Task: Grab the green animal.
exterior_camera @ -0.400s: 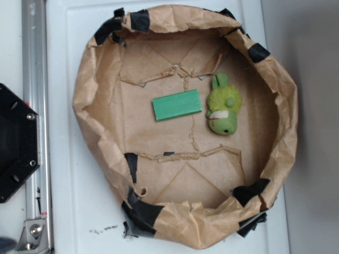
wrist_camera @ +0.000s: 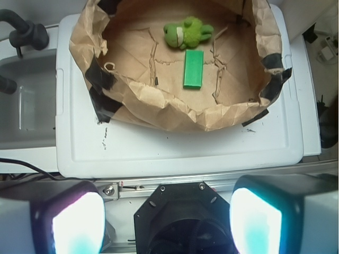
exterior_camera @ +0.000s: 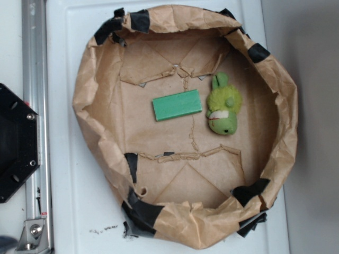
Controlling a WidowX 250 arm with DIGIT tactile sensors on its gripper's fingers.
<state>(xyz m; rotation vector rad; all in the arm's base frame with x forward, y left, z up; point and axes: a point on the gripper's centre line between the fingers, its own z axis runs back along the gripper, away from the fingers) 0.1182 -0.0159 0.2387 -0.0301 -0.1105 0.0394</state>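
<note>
The green animal (exterior_camera: pixel 224 106) is a fuzzy lime-green plush with two legs and a white and red mouth patch. It lies on its side on the floor of the brown paper basin (exterior_camera: pixel 95 121), right of centre. In the wrist view the green animal (wrist_camera: pixel 186 33) lies near the top, far from my gripper (wrist_camera: pixel 167 217). The two glowing fingertips (wrist_camera: pixel 78 222) stand wide apart at the bottom edge, open, with nothing between them. In the exterior view the gripper is out of sight.
A flat green rectangular block (exterior_camera: pixel 177 105) lies just left of the plush, also seen as the block (wrist_camera: pixel 194 68). The basin's crumpled walls, patched with black tape (exterior_camera: pixel 142 211), rise around both. The black robot base (exterior_camera: pixel 16 143) and a metal rail (exterior_camera: pixel 33 63) stand at the left.
</note>
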